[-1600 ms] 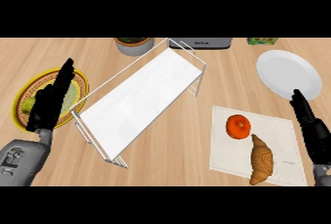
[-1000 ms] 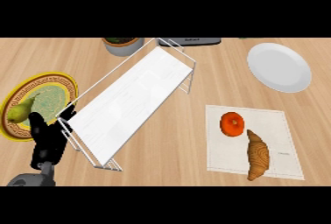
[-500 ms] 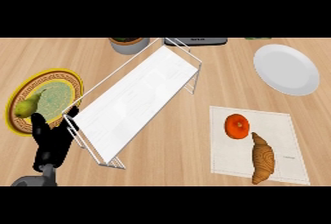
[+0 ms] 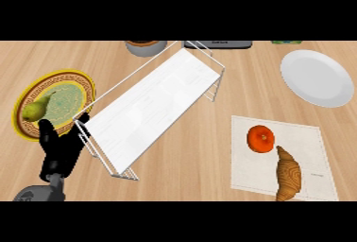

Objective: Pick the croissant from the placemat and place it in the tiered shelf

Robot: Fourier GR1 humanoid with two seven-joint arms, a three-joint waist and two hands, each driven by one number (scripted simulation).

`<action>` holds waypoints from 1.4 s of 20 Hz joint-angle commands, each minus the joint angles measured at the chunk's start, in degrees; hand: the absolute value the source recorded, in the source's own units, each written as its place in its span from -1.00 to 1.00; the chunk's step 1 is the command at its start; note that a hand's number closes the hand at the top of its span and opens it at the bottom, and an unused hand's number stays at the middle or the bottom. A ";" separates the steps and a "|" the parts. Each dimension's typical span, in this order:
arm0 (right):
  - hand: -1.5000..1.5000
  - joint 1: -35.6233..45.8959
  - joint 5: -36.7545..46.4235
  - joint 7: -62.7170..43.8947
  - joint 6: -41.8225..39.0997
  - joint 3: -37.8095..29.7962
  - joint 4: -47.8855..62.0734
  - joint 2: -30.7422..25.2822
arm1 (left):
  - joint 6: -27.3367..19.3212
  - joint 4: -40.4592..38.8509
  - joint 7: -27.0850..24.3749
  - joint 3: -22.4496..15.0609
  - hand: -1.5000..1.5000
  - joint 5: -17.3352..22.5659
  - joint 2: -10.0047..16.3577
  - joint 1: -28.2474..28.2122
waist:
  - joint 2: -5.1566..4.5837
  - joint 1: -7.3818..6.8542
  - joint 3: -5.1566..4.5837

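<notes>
1. Wooden surface (image 4: 182,160) carries everything; the croissant (image 4: 287,177) lies on the pale placemat (image 4: 307,142) at lower right, its upper tip just beside an orange fruit (image 4: 260,138). Untouched.
2. White wire tiered shelf (image 4: 153,108) runs on a diagonal across the middle, well apart from the croissant.
3. Change: the right hand, seen above the placemat's right edge a moment ago, is now out of the frame. Its state cannot be read.
4. Change: the left hand (image 4: 59,151) has dropped from beside the yellow plate (image 4: 70,85) to the shelf's lower left end. Fingers relaxed, pointing up, holding nothing.
5. A pear (image 4: 35,109) sits on the yellow plate; a white plate (image 4: 317,78) lies at upper right.
6. Judgement: no grasp has begun. With the nearer hand withdrawn from view, the pick is likely a reach away; the right hand would need to come back over the placemat first.
</notes>
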State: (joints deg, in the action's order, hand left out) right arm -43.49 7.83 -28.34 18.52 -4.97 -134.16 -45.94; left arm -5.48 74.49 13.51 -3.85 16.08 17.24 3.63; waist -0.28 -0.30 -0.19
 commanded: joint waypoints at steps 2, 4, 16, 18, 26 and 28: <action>-1.00 7.87 10.92 -21.88 1.34 5.96 -5.56 -1.78 | 0.26 -0.64 1.97 0.46 0.00 -0.08 0.23 3.17 | -0.39 -1.48 -0.03; -1.00 14.76 13.23 -27.84 0.40 8.99 -2.11 -1.90 | 0.32 -2.77 -0.18 -1.15 0.00 -1.44 -1.77 2.62 | -0.52 -1.93 0.01; -1.00 37.01 25.18 -46.00 -11.93 25.87 13.61 6.44 | -0.06 -0.83 3.40 0.13 0.00 -1.73 -1.06 4.75 | -0.08 -1.12 0.10; -1.00 40.90 26.07 -47.25 -13.44 26.48 16.71 8.98 | 1.75 -0.77 -0.04 -0.52 0.00 -1.72 -1.52 -1.15 | 0.03 -1.33 0.11; -1.00 40.47 36.04 -50.03 -13.68 29.41 22.13 16.96 | 2.02 -0.51 -0.95 1.66 0.00 -1.55 -0.94 -0.86 | 0.25 0.01 0.13; -1.00 40.82 37.66 -47.79 -13.67 28.98 26.04 18.49 | 0.34 -1.09 -0.05 1.28 0.00 -2.23 -2.43 0.53 | 0.17 0.16 0.14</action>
State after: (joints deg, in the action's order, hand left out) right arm -4.23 41.67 -67.62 6.04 23.09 -112.00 -31.12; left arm -4.84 75.32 14.49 -2.73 14.46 15.87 3.44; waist -0.06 -0.63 -0.06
